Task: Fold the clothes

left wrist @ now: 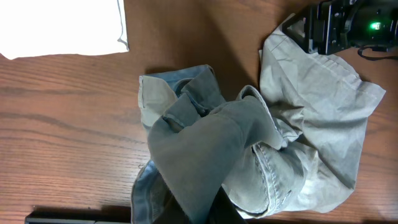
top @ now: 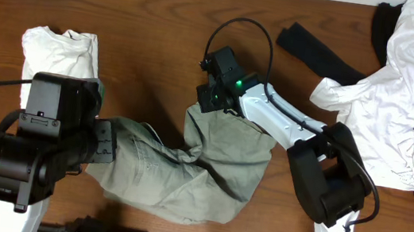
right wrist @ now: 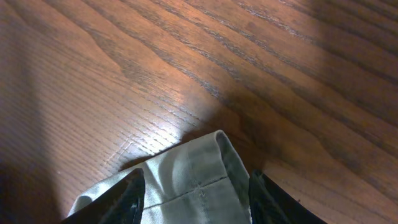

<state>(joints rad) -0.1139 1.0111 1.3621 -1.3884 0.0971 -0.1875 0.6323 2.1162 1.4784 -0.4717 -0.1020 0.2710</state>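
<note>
Grey-green trousers (top: pixel 216 165) lie crumpled in the middle of the wooden table. My left gripper (top: pixel 107 147) is shut on a bunched fold of the trousers at their left end; in the left wrist view the cloth (left wrist: pixel 205 143) drapes up out of the jaws (left wrist: pixel 217 211). My right gripper (top: pixel 213 101) is at the trousers' top edge. In the right wrist view its two fingers (right wrist: pixel 196 199) stand wide apart on either side of a stitched hem (right wrist: pixel 193 174), which lies flat on the table.
A folded white garment (top: pixel 59 48) lies at the far left, and it also shows in the left wrist view (left wrist: pixel 62 25). A heap of white and black clothes (top: pixel 411 87) fills the right end, with a black piece (top: pixel 315 54) stretching toward the middle.
</note>
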